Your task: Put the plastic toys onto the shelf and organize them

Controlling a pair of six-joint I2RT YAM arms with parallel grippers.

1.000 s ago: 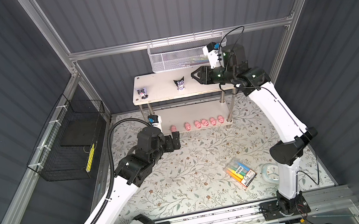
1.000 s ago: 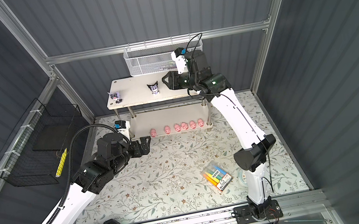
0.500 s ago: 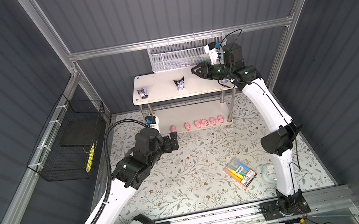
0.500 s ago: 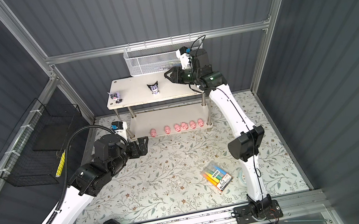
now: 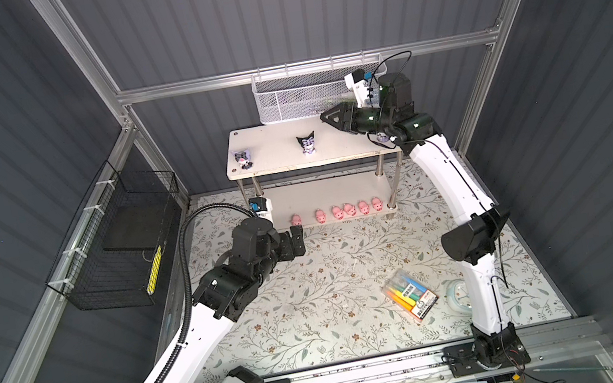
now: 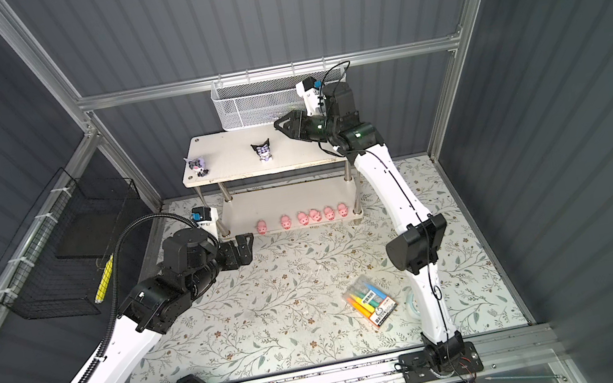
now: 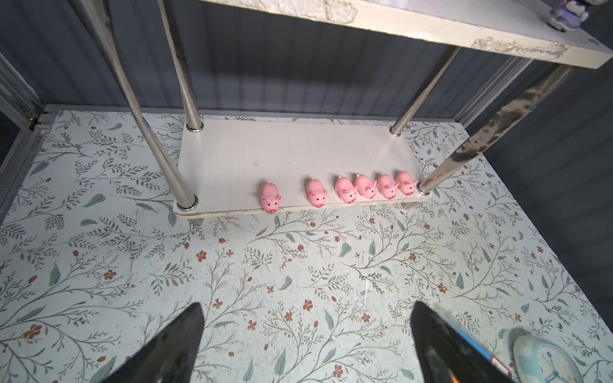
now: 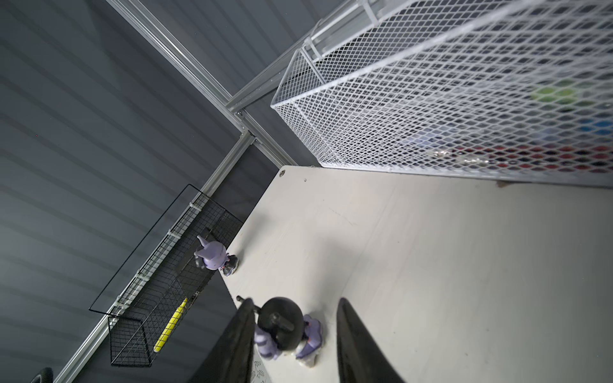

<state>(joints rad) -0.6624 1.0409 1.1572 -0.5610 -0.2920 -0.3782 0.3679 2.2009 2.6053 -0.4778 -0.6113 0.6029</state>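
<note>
R jaws apart; rightmost figurine (image 7: 565, 15) cut off by frame.

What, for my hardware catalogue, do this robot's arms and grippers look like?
The left arm and right arm have white link shells and black joint housings. A black corrugated conduit loops along the left one; a thin black cable runs along the right. The left gripper and right gripper are black with tapered fingers.

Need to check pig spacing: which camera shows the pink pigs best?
Left wrist view: all six pink pigs stand large and unobstructed on the lower board of the shelf. Both top views show them tiny; the right wrist view shows none.
</note>
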